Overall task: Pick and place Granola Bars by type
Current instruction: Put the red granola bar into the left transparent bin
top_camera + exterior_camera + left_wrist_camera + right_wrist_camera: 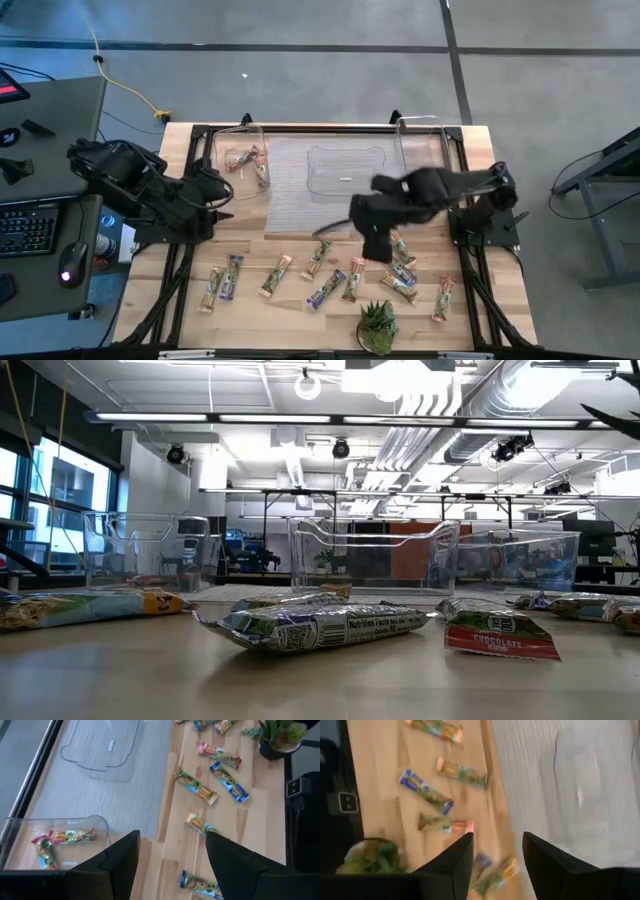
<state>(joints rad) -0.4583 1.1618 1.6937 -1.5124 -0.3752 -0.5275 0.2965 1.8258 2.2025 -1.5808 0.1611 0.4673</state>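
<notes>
Left arm: parked at the table's left edge, beside the left clear bin point(243, 160). Left gripper point(172, 865): fingers partly open, nothing between them, hanging above the wood near the bin's corner.

Left clear bin: holds two Granola Bars point(248, 160) in green-and-red wrappers, lying close together.

Grey mat point(300, 190): covers the middle of the wooden table point(180, 300). Middle clear bin point(346, 168): stands on the mat; no bars visible inside from above.

Front row of loose bars, left to right: a tan-orange bar point(212, 288) beside a purple-blue bar point(233, 277), well apart from the rest; then a tan-orange bar point(277, 275), another bar point(317, 258), a purple-blue bar point(326, 290) and a red-tipped bar point(354, 279).

Potted plant point(377, 327): at the table's front edge, right of centre.

Right gripper point(496, 857): fingers parted moderately, empty, hovering above the bars that lie just right of centre. Wrapper colours directly under it are too blurred to tell, possibly purple-blue and tan-orange.

Far-right bar point(442, 298): lies alone near the front right.

Right clear bin point(420, 140): at the back right, partly hidden by the right arm.
</notes>
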